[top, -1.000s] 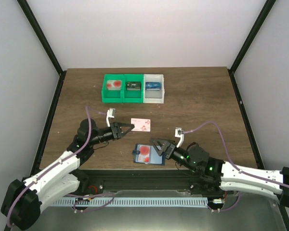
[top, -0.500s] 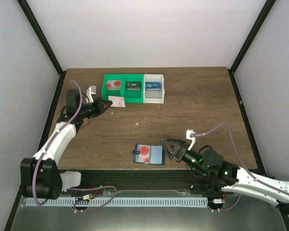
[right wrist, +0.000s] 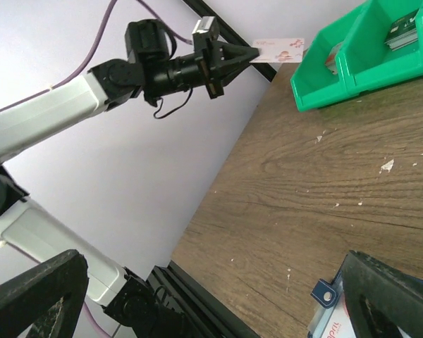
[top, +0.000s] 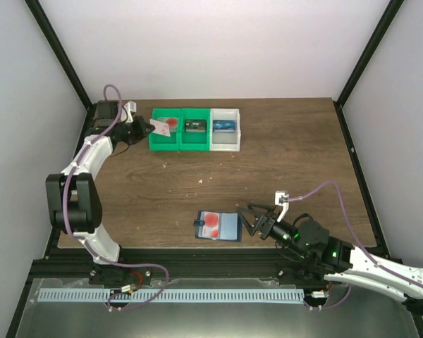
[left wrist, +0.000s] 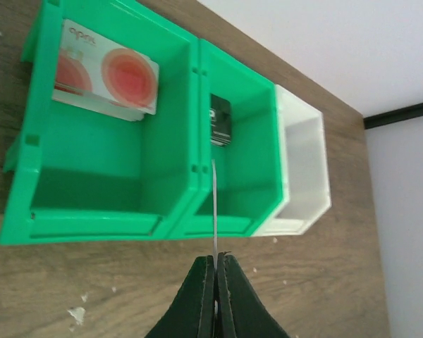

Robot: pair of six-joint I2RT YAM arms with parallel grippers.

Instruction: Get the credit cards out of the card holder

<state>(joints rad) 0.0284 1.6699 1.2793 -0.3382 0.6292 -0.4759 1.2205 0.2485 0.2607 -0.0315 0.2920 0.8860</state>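
The dark blue card holder (top: 225, 227) lies open near the table's front edge, with a credit card with a red circle (top: 211, 222) in it. My right gripper (top: 248, 220) is open, just right of the holder; its wrist view (right wrist: 211, 271) shows only the holder's tab corner (right wrist: 324, 296). My left gripper (top: 151, 129) is shut on a pale credit card (top: 161, 127) at the left end of the green bin (top: 180, 143). The left wrist view shows this gripper (left wrist: 216, 259) holding the card edge-on (left wrist: 214, 204). Another credit card (left wrist: 106, 77) lies in the left compartment.
The green bin (left wrist: 92, 225) has two compartments; the second holds a black card-sized item (left wrist: 221, 129). A white bin (top: 224, 143) joined on its right holds a blue item (top: 225, 126). Black frame posts stand at the table's back corners.
My left arm has swung from the middle of the table to the far left, carrying the pale card to the green bin. My right gripper has drawn back slightly from the holder.
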